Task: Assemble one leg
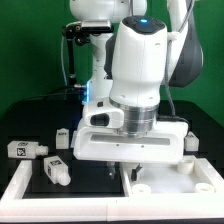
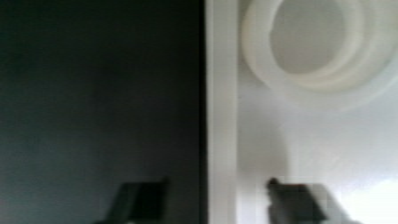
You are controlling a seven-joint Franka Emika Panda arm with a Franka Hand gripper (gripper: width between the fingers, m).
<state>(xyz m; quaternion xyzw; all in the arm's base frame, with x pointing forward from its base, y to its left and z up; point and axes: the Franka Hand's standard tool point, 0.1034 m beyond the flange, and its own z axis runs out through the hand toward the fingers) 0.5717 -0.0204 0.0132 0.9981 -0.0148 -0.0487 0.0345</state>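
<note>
The large white tabletop lies at the exterior view's lower right; the wrist view shows its side edge and one round corner hole. My gripper hangs low over that edge. In the wrist view the gripper is open, one dark finger over the black table, the other finger over the white surface, holding nothing. Three small white legs with tags lie apart to the exterior view's left: one leg, a second leg and a third leg.
A white raised border runs along the front left of the black table. The arm's base and cables stand behind, against a green backdrop.
</note>
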